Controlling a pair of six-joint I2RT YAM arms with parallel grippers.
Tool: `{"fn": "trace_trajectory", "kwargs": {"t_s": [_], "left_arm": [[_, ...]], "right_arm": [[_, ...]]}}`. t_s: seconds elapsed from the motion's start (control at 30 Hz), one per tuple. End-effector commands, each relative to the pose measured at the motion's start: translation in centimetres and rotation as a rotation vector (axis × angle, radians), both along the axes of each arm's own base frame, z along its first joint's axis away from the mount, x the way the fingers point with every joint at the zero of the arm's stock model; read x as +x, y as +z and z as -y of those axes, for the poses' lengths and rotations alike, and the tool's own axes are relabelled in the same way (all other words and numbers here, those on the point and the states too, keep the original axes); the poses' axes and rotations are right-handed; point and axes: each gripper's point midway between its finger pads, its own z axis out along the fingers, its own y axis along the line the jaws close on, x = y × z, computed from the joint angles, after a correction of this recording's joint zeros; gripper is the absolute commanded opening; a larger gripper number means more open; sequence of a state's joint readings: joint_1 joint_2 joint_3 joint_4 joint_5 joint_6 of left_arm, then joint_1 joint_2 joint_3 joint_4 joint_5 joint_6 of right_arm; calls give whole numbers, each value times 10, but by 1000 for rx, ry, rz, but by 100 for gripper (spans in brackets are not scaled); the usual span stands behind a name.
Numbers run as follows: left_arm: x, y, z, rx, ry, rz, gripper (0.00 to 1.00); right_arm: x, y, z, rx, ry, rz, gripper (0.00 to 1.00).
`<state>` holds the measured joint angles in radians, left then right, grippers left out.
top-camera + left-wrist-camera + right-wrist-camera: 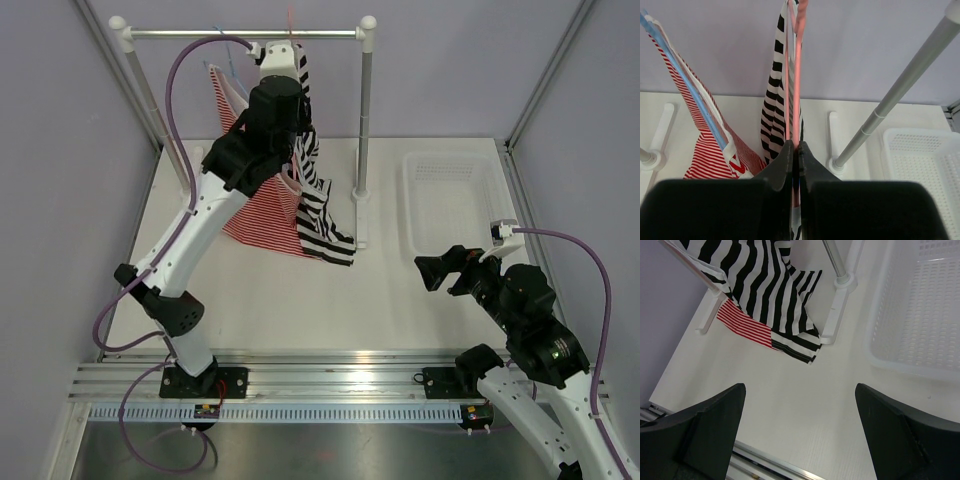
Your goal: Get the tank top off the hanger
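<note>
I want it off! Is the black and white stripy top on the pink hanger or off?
On. In the left wrist view the tank top hangs along the hanger, its strap reaching up beside it.

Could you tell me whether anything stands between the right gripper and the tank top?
Nothing visible does: only bare table lies between the open right gripper and the tank top; the rack's foot sits just beside its hem.

Pink hanger (797,75) hook cut off at the top edge, lower frame hidden between the left tool (796,147) fingers, tank top (325,205) upper part behind the left arm (225,195), basket (920,315) cropped.
</note>
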<state>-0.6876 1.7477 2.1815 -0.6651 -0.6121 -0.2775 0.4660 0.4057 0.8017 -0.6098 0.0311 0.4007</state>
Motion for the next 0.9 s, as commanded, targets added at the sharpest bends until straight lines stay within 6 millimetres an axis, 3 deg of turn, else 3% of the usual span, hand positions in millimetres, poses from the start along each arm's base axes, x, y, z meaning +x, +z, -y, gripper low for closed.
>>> {"fn": "trace_trajectory", "kwargs": {"t_s": [0.0, 0.13, 0.17, 0.23, 0.27, 0.3, 0.5, 0.73, 0.87], "left_arm": [[-15, 48, 0, -89, -36, 122, 0], [-28, 36, 8, -86, -70, 84, 0], [-36, 41, 5, -101, -82, 92, 0], [-43, 29, 11, -105, -105, 69, 0], [-52, 37, 5, -132, -104, 81, 0], [-56, 31, 6, -129, -110, 67, 0], [-89, 42, 3, -186, -195, 83, 0], [-116, 34, 5, -200, -303, 35, 0], [-136, 24, 11, -196, -400, -14, 0]], "right_arm": [[-1, 10, -6, 17, 31, 42, 99], [0, 12, -6, 19, 31, 49, 99], [0, 13, -6, 20, 31, 52, 100], [1, 13, -8, 20, 37, 49, 99], [1, 13, -8, 19, 37, 46, 99], [2, 12, -8, 15, 38, 43, 99], [2, 13, -8, 16, 38, 47, 99], [0, 15, -14, 13, 77, 39, 100], [-1, 28, -20, 31, 108, 56, 99]]}}
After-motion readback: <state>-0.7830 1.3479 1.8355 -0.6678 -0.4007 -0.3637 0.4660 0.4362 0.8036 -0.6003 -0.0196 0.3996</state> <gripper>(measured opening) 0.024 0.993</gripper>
